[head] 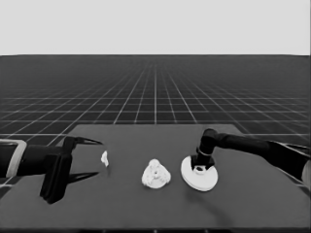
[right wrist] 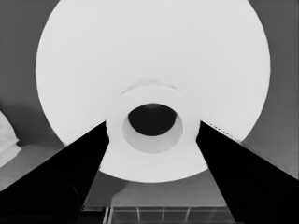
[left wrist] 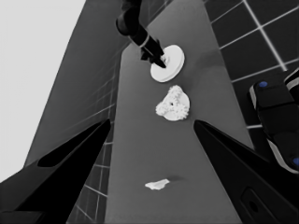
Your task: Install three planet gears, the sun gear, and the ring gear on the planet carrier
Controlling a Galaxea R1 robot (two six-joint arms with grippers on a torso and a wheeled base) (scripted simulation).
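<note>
The right gripper stands lower right of centre in the head view, its fingers clasping the raised hub of the larger round part, which is tilted above the table. Only the right wrist view shows that grip closely: the two black fingers press against either side of the hub, with the larger round part filling the frame around its dark centre hole. Left of it in the head view, apart, sits the smaller round part with toothed gears on it; the left wrist view shows the gears' teeth more plainly. Further left lies a thin white piece. The left gripper waits at the left edge, jaws spread wide, holding nothing.
</note>
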